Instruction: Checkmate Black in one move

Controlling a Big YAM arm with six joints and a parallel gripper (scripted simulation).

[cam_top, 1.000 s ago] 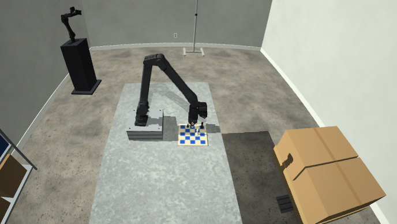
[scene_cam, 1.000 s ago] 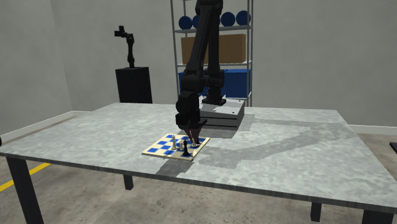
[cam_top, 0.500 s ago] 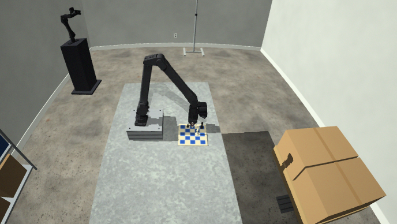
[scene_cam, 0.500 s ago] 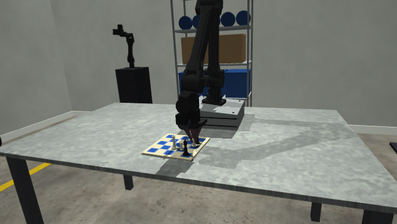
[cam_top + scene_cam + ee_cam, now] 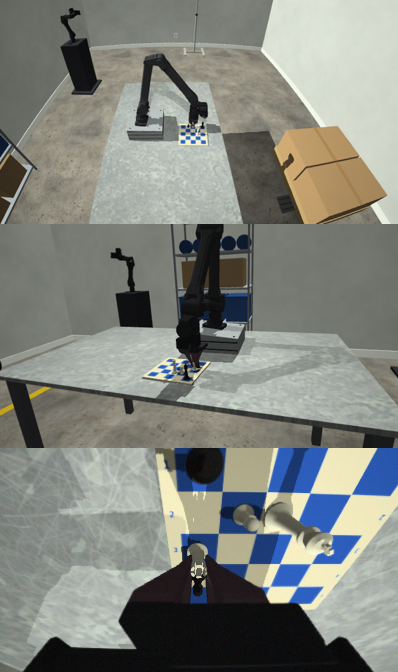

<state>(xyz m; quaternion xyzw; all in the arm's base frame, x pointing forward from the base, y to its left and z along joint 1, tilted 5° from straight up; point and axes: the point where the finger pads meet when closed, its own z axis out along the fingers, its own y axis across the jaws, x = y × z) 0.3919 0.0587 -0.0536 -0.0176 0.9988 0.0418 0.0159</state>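
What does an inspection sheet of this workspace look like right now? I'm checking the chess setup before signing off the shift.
Surface: grey mottled table; the arm's stepped base block stands on it.
Job's things: blue-and-cream chessboard near the base. A tall white piece, a small white piece and a black piece stand upright; another black piece stands at the far edge.
Clutter: nothing seen on the table beyond the board and base.
Grippers: gripper is closed on a small white piece at the board's edge column, by the rank 3 mark.
Cables: nothing seen.
Surroundings: shelf rack, cardboard box, second arm on a black pedestal, stand pole.
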